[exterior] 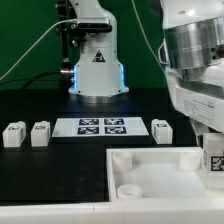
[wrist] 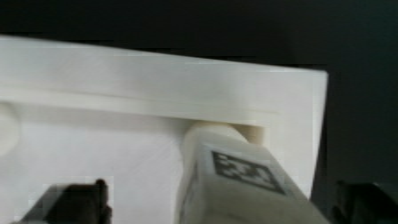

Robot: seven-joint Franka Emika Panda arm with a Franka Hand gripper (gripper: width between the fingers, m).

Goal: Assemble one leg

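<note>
The leg [wrist: 240,172], a white post with a black-and-white tag, stands between my fingers with its far end against a corner of the large white tray-like part [wrist: 125,90]. My gripper [wrist: 222,205] is open. The left finger [wrist: 82,203] is clearly apart from the leg, and the right finger [wrist: 365,200] is close beside it. In the exterior view the leg [exterior: 213,156] is upright at the exterior view's right, just under my gripper [exterior: 210,138], over the tray-like part's [exterior: 150,172] right end.
The marker board [exterior: 103,127] lies mid-table in front of the arm's base [exterior: 97,70]. Two small white tagged cubes [exterior: 13,134] [exterior: 40,132] stand at the exterior view's left, and one more [exterior: 162,130] right of the marker board.
</note>
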